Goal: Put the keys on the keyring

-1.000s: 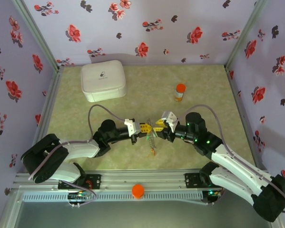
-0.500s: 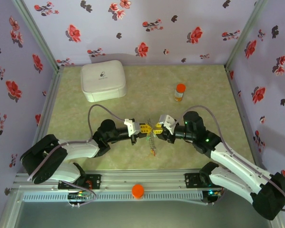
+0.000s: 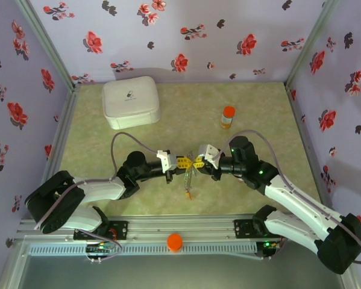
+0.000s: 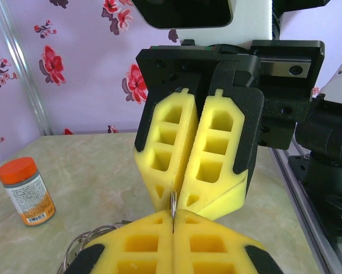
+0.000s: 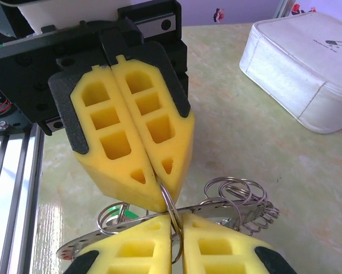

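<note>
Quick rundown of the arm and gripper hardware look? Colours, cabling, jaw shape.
Left arm and right arm: white link shells, black joints, one grey cable looping off each. Green lights on the right arm. Left gripper and right gripper: black frames, yellow wedge-shaped jaws with rectangular cut-outs.

Right claw (image 5: 176, 231) and left claw (image 5: 157, 181) meet tip to tip, both pinching the thin keyring (image 5: 169, 204).

my claws: two, left claw (image 3: 182, 162) and right claw (image 3: 199, 161). keyring (image 3: 191, 174): one, between them. keys (image 3: 190, 192): hanging bunch, too small to count. white case (image 3: 131, 102): one, 11 o'clock. orange-capped bottle (image 3: 228, 117): one, 1 o'clock. orange cap (image 3: 175, 241): one, 6 o'clock, on the rail.
</note>
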Robot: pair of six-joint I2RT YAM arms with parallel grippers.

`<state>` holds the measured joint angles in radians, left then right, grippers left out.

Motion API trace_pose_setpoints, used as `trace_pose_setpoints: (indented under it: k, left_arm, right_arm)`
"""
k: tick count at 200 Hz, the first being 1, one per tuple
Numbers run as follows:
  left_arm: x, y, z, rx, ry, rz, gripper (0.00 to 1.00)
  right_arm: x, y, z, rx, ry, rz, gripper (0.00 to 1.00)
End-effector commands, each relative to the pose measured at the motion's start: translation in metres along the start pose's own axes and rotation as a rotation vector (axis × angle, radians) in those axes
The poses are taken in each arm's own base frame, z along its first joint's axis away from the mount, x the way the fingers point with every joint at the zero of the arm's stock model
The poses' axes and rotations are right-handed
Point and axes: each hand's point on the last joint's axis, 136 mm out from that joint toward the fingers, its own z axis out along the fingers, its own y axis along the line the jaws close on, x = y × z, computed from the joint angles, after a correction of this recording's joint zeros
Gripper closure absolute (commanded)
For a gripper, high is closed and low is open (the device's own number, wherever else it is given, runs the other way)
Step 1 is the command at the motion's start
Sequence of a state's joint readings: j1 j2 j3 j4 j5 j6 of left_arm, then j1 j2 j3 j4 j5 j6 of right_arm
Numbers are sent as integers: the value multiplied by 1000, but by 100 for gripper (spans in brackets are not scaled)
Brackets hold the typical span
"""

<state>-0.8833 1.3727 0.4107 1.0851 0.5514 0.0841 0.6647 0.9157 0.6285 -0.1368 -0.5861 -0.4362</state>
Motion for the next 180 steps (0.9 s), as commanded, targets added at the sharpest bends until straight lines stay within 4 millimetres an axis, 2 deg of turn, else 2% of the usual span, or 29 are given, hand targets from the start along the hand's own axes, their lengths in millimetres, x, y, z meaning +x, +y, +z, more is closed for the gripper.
trace_pose_setpoints:
  k: [1,23,32,46,57,82,100,130,180]
  left_arm:
    - [-35,-3,-1,19,-108,58,100]
    - [-33,-4,-3,18,-103,51,100]
    - [-33,-4,-3,18,-103,50,100]
    - [-33,-5,-4,19,-105,47,100]
    - [-33,-4,-5,12,-103,49,100]
    - [-25,1,-9,-35,-60,38,75]
    - [-16,1,-12,-40,26,51,70]
    - [1,-1,-16,-31,180,74,69]
    - [-2,-1,-16,-19,212,88,69]
  right_arm:
    - [-22,2,-3,-28,-84,-13,84]
    - [-22,5,-4,-37,-81,-10,85]
    - [-23,5,-4,-43,-82,-9,88]
    - [-24,8,-3,-65,-84,-1,100]
    - [-26,9,-2,-77,-84,2,100]
    - [-23,6,-3,-59,-29,-7,100]
    - [-17,4,-5,-40,73,-47,100]
    - [-10,8,-7,-53,215,-110,100]
    - [-12,11,1,-71,332,-206,100]
